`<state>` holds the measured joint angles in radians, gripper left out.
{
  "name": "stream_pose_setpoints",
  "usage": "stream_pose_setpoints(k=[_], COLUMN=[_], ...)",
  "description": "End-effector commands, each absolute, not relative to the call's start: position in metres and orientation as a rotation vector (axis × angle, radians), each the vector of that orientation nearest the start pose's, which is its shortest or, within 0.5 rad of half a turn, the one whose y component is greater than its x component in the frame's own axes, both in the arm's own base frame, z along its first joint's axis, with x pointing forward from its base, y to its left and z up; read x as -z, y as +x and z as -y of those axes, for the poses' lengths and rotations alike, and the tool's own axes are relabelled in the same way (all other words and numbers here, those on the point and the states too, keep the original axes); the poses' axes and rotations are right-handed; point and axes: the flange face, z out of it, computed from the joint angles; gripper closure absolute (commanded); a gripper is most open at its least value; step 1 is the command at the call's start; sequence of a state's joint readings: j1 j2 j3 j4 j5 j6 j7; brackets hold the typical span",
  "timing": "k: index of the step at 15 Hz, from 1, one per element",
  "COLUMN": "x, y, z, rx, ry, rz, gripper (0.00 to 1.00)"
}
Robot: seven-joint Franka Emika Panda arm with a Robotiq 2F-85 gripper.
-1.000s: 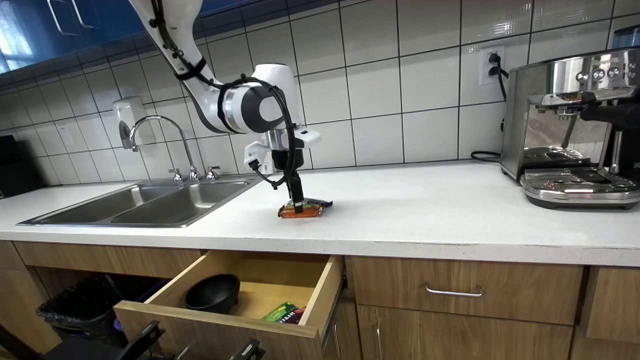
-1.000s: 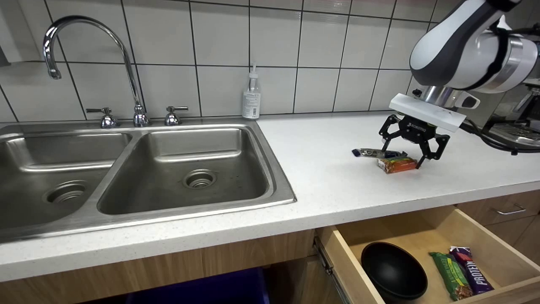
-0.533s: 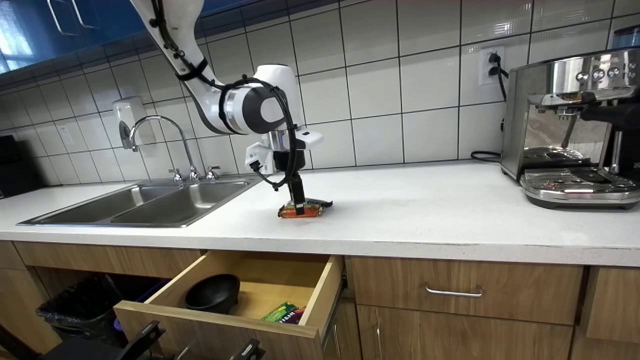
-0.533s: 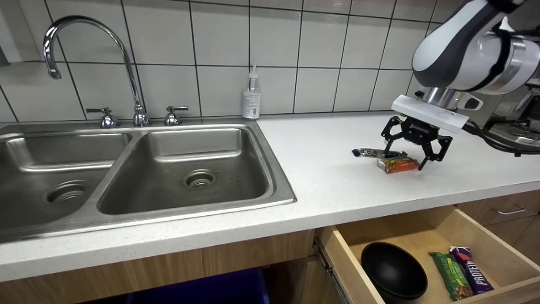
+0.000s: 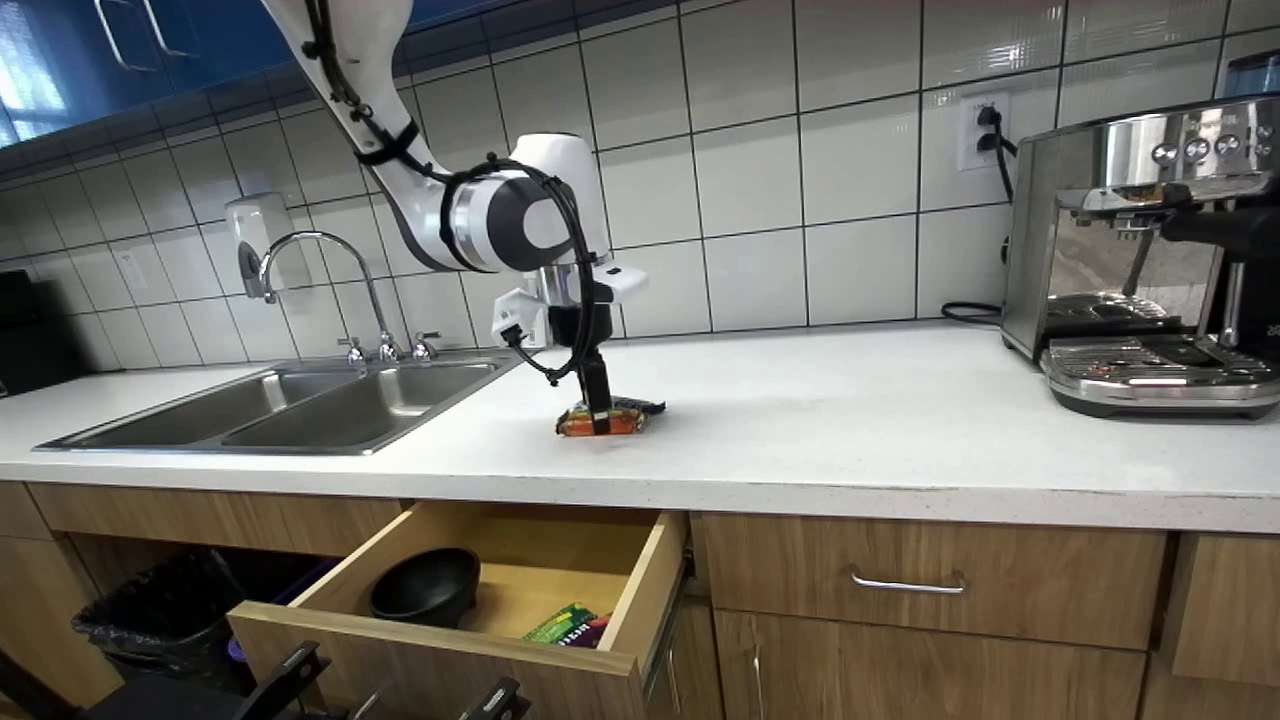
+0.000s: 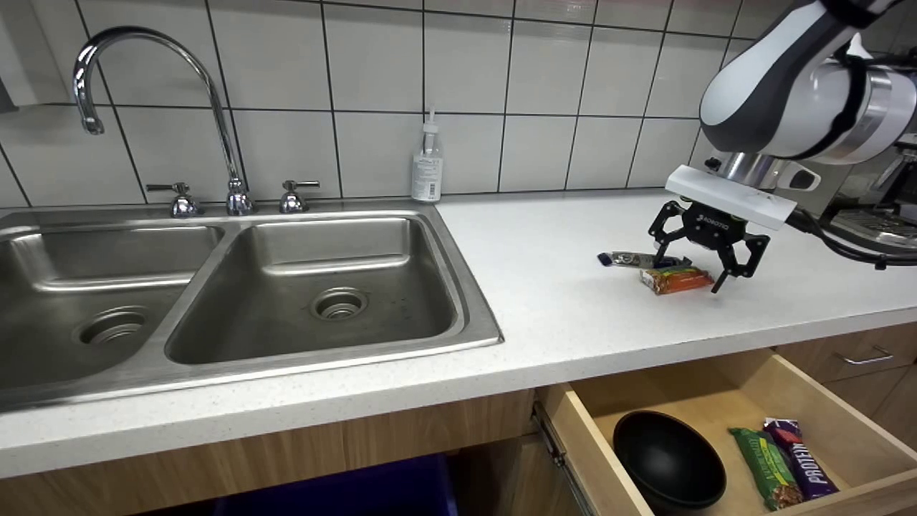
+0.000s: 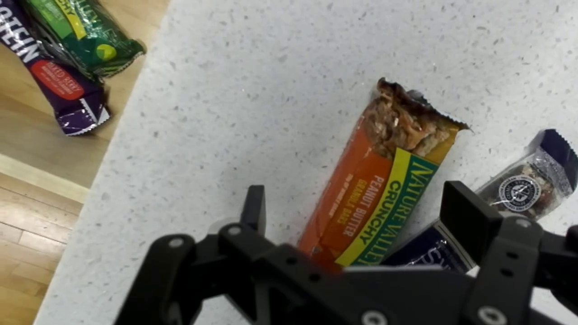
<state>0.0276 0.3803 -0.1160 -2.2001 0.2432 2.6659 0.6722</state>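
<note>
My gripper (image 7: 354, 203) points down at the counter, jaws wide apart with nothing clasped. Between its fingers, in the wrist view, lies an orange and green granola bar (image 7: 361, 198), set at a slant and partly hidden at its lower end by the gripper. The right-hand finger (image 7: 469, 221) is above or against a dark blue and clear-wrapped bar (image 7: 521, 192); whether it touches cannot be told. In an exterior view the gripper (image 6: 688, 277) straddles the orange bar (image 6: 673, 280), with the dark bar (image 6: 634, 259) just behind. Elsewhere the near fingertip covers part of the orange bar (image 5: 575, 424).
Below the counter (image 6: 544, 315) a drawer (image 5: 640, 600) is pulled out. It holds a black bowl (image 6: 670, 459), a green bar (image 6: 765, 466) and a purple bar (image 6: 801, 462). A double sink (image 6: 473, 337), soap bottle (image 6: 428, 172) and espresso machine (image 5: 1150, 260) stand along the counter.
My gripper has come down a little and shifted slightly toward the counter's front edge, jaws still spread. Both bars on the counter lie where they were.
</note>
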Motion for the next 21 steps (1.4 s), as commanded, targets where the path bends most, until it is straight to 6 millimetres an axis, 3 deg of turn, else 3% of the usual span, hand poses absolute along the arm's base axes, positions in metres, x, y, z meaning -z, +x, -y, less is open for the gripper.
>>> stream_pose_setpoints(k=[1,21], x=[-0.217,-0.209], y=[0.565,0.582], z=[0.06,0.066], rx=[0.073,0.064], ry=[-2.681,-2.689], rz=[-1.421,-1.429], gripper=[0.0,0.0])
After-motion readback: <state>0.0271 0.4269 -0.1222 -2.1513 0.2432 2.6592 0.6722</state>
